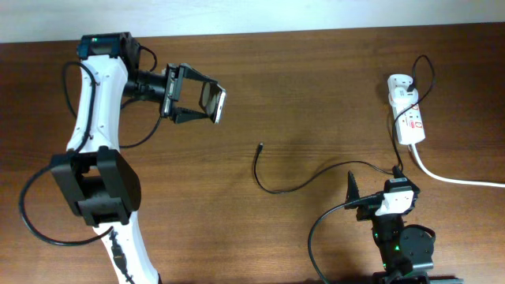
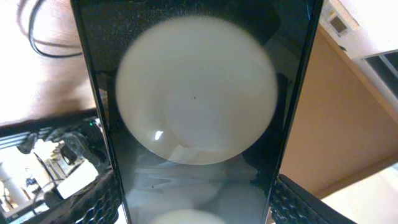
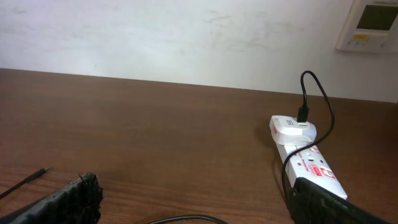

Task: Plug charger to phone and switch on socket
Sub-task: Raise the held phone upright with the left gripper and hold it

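My left gripper (image 1: 203, 98) is raised at the table's back left, shut on the black glossy phone (image 1: 213, 101). In the left wrist view the phone (image 2: 196, 112) fills the space between the pads (image 2: 93, 199), with a big round reflection on its glass. The charger's plug tip (image 1: 260, 145) lies loose mid-table. Its thin black cable (image 1: 316, 175) curves right and up to the white adapter (image 1: 400, 81), which is plugged into the white socket (image 1: 410, 118). My right gripper (image 1: 375, 181) stands open near the front edge, over the cable and nothing between its fingers (image 3: 68, 199). The socket (image 3: 311, 163) lies ahead to its right.
The socket's thick white cord (image 1: 458, 180) runs off the right edge. A white wall panel (image 3: 373, 25) hangs beyond the table's far edge. Brown wood with the thin black cable on it lies between the two arms.
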Tool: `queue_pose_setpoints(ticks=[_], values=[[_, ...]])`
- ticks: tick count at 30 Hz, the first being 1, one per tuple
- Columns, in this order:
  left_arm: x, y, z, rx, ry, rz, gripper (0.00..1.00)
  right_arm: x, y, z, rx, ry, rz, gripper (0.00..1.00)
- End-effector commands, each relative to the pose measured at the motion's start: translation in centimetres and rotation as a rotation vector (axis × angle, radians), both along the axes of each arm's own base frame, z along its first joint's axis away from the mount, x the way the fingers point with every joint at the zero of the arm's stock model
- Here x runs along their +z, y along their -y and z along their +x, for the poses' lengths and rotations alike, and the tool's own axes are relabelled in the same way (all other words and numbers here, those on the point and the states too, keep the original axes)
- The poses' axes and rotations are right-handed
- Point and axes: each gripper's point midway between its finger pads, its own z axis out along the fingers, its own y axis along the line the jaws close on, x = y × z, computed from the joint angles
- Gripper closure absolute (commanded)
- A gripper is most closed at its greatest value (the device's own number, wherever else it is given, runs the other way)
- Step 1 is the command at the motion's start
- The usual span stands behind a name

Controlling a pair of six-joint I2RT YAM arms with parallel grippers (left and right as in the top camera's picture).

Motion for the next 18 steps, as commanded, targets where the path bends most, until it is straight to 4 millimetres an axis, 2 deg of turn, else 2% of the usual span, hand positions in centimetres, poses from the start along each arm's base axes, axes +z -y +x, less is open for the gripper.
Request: queue_pose_setpoints(ticks=[1, 18], values=[[2.0, 0.43, 0.51, 0.027, -0.001, -0.091, 0.93, -0.27, -0.28, -0.02, 0.013, -0.003, 0.005, 0.01], [2.4, 0.56, 0.58, 0.055, -0.067, -0.114, 0.89, -0.27, -0.28, -0.02, 0.013, -0.003, 0.005, 0.01]])
